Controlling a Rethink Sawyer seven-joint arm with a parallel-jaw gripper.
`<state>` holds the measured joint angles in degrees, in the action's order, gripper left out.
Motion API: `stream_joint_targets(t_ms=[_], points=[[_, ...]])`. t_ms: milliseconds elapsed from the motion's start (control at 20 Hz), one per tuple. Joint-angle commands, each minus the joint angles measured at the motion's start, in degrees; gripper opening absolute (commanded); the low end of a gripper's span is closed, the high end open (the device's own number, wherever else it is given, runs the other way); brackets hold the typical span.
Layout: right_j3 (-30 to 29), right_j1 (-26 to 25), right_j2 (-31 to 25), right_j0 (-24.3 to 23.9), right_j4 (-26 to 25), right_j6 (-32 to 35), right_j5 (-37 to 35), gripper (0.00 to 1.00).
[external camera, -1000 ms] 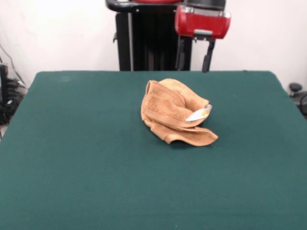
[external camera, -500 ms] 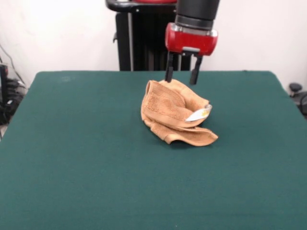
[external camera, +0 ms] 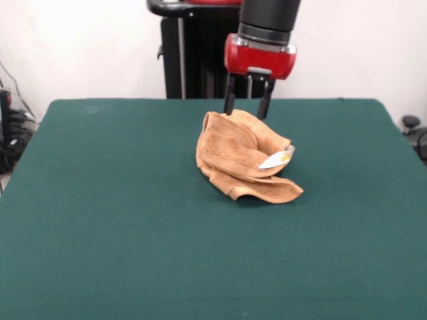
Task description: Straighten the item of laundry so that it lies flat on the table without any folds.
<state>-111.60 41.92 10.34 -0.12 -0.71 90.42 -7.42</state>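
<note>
Moved: since half a second ago your gripper [external camera: 245, 109] has shifted slightly left and sits over the towel's far edge; a second ago it hung higher and further right, clear of the cloth.
Table [external camera: 100, 220]: you see the dark green top bare on the left side, running wide around the cloth on all sides.
Towel [external camera: 241, 157]: your tan-orange towel lies a little right of the table's middle, crumpled into a loose heap with several folds; one terry face turns toward the camera on its left part, and a flap trails out at the lower right.
Gripper: you have it hanging from the red wrist, both dark fingers [external camera: 229, 103] spread apart and pointing down, tips at or just behind the heap's far rim; nothing is held between them. Whether the tips touch the cloth you cannot tell from this view.
Tag [external camera: 277, 160]: the small white tag shows on the right side of the heap, pointing up and right.
</note>
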Motion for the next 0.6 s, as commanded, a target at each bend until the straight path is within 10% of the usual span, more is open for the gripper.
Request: stream_joint_targets(t_ms=[50,600], points=[[2.4,0.1,-2.2,2.8,-0.7,9.1,2.2,1.00],[2.6,-0.6,-3.7,2.3,-0.5,9.5,4.3,1.00]])
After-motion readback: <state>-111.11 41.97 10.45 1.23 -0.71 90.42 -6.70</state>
